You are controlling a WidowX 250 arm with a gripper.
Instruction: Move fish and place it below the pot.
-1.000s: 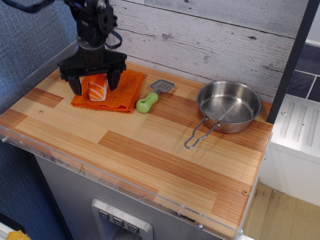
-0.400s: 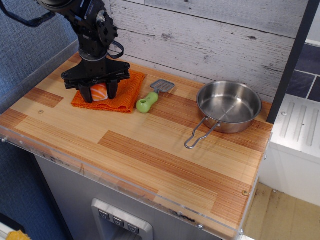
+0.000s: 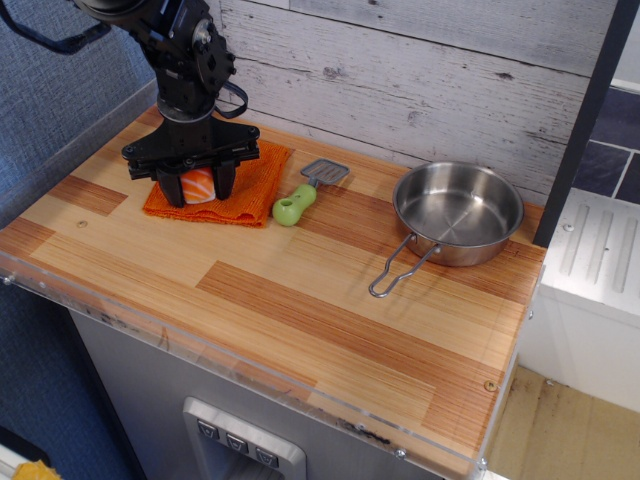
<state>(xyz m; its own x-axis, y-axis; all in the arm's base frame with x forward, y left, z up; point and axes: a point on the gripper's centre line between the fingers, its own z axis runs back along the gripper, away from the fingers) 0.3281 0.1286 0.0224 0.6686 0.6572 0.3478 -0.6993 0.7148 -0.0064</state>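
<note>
The fish (image 3: 198, 185), an orange toy salmon slice with white stripes, sits on the orange woven cloth (image 3: 250, 185) at the back left of the counter. My black gripper (image 3: 198, 186) is lowered over it, one finger on each side, pressed against the fish. The fish still rests on the cloth. The pot (image 3: 458, 212), a shiny steel pan with a wire loop handle (image 3: 398, 272), stands at the back right, far from the gripper.
A green-handled grey toy spatula (image 3: 305, 194) lies between the cloth and the pot. The wooden counter (image 3: 300, 310) has a clear plastic front lip. A plank wall runs behind, and a white unit stands to the right.
The gripper came down over the fish and its fingers drew in against it. Over the last half second nothing moved.
</note>
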